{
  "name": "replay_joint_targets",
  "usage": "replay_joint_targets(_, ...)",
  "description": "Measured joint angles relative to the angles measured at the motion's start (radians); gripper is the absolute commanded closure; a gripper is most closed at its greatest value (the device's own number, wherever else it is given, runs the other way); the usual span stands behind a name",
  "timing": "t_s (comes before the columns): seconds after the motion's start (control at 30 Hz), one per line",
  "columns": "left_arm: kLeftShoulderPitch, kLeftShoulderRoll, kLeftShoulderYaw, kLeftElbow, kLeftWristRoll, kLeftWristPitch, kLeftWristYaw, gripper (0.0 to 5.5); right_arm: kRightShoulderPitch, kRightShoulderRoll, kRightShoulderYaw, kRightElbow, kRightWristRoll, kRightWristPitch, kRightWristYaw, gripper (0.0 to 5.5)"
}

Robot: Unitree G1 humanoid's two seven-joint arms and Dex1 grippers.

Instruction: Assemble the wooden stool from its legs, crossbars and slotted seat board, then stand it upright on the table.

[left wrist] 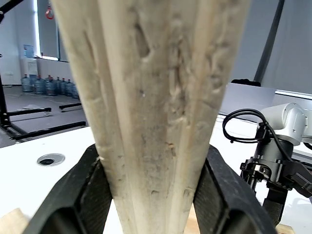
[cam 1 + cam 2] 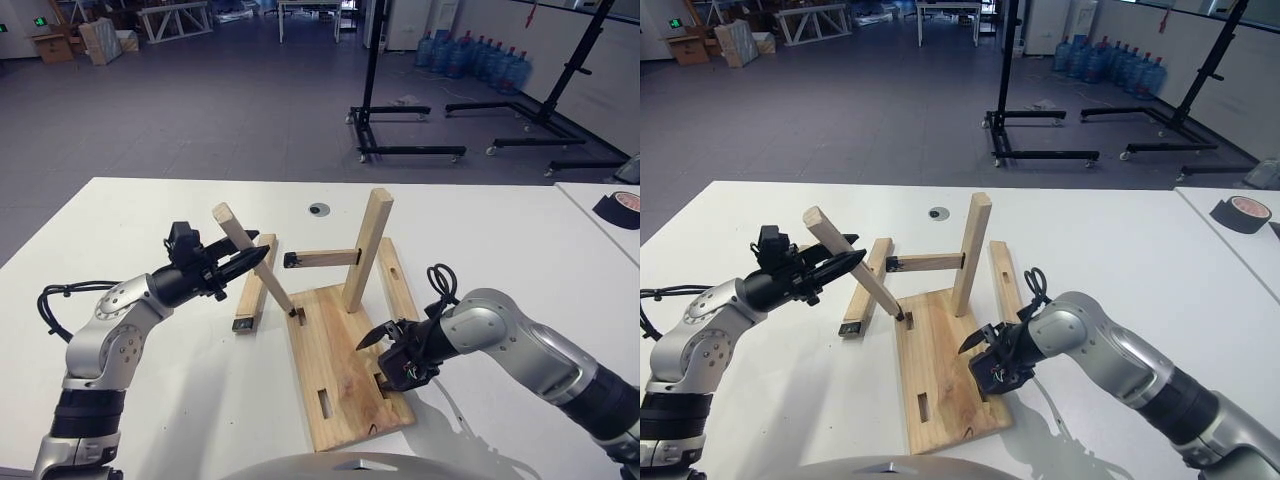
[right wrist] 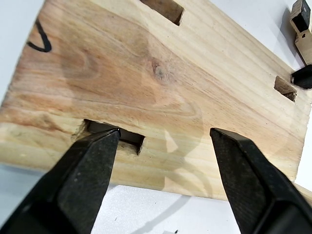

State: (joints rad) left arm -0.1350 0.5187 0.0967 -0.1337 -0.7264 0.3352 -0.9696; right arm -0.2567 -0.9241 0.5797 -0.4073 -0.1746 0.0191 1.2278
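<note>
my two head eyes look forward and down across the table (image 2: pixel 480 220), both sharing the seat board (image 2: pixel 335 360). my left wrist camera sits tight against a leg (image 1: pixel 156 97), facing right; my right wrist camera looks close down on the board's near-right slot (image 3: pixel 117 139).

You can see the seat board (image 3: pixel 161 73) is pale bare wood, unvarnished, with reddish grain, a knot and splintered slot edges. The leg (image 1: pixel 156 97) in your left gripper (image 2: pixel 255 262) is rough, dented, fibrous wood. Its fingers (image 1: pixel 80 195) look like matt black plastic. The surface (image 2: pixel 150 230) is smooth, matt white.
</note>
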Motion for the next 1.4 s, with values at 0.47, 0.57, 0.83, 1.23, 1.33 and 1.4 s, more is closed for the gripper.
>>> replay_joint_targets(0.47,-0.075,-0.004,-0.066,0.099,0.013,-0.025,-0.118,3.48,-0.008,0.017,-0.001,0.013,-0.002,0.001,0.014,2.1)
replay_joint_targets(0.57,-0.076,0.023,-0.067,0.099,0.016,-0.023,-0.141,3.48,-0.01,0.02,-0.002,0.015,-0.002,0.001,0.015,2.1)
replay_joint_targets(0.83,-0.12,0.078,-0.09,0.078,0.015,0.063,-0.178,3.48,-0.01,0.028,-0.002,0.016,-0.006,0.002,0.012,2.1)
replay_joint_targets(1.23,-0.161,0.139,-0.084,0.074,0.037,0.14,-0.202,3.48,-0.009,0.04,-0.002,0.014,-0.012,0.021,0.009,2.1)
replay_joint_targets(1.33,-0.161,0.141,-0.064,0.084,0.026,0.178,-0.198,3.48,-0.009,0.041,-0.002,0.011,-0.014,0.023,0.009,2.1)
replay_joint_targets(1.4,-0.161,0.141,-0.049,0.086,0.022,0.204,-0.197,3.48,-0.009,0.043,-0.002,0.009,-0.019,0.023,0.009,2.1)
